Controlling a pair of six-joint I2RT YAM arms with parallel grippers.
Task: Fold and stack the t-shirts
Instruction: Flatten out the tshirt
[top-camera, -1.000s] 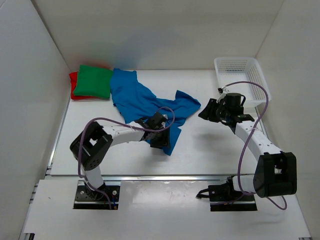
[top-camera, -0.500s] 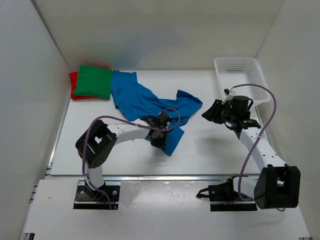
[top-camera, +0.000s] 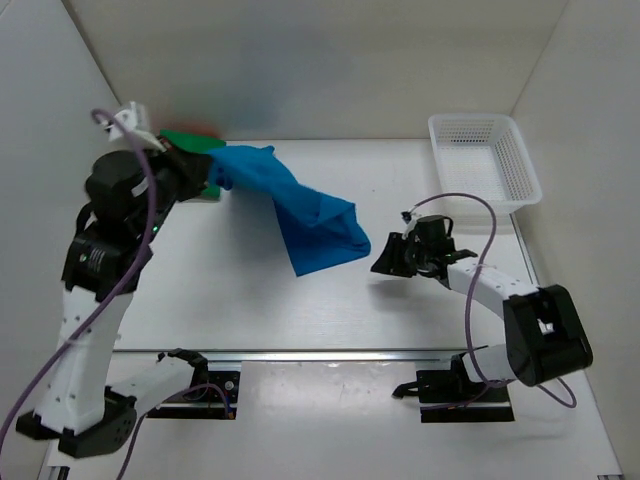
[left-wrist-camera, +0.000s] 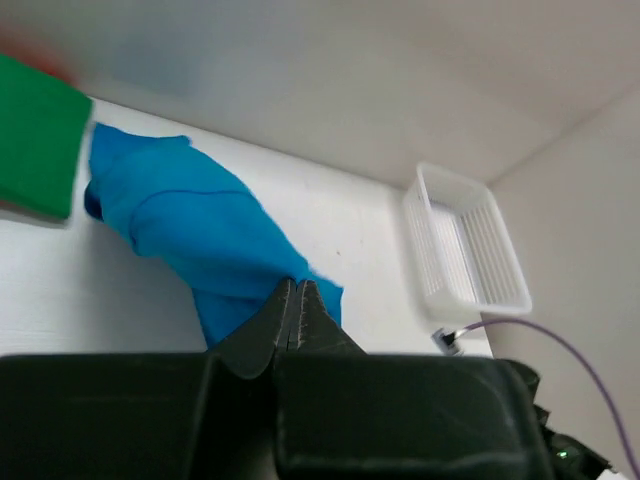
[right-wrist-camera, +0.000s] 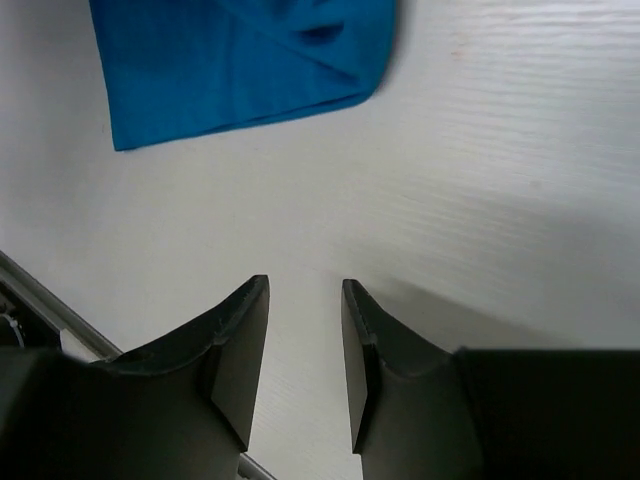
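Above the tabletop (top-camera: 430, 185) the blue t-shirt (top-camera: 315, 225) hangs from far-left corner to centre, its near end close to my narrowly parted, empty right claw (right-wrist-camera: 303, 284); left claw (left-wrist-camera: 291, 290) shut on the shirt, raised.

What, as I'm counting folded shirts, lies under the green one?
Only the edge of a red shirt showed past the green shirt's left side, and my left arm now hides it; the rest is covered by the green one, so unseen.

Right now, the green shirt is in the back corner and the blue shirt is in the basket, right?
No. The blue shirt is held up over the table by my left claw, not in the basket; the top view shows it. The green shirt is in the back corner.
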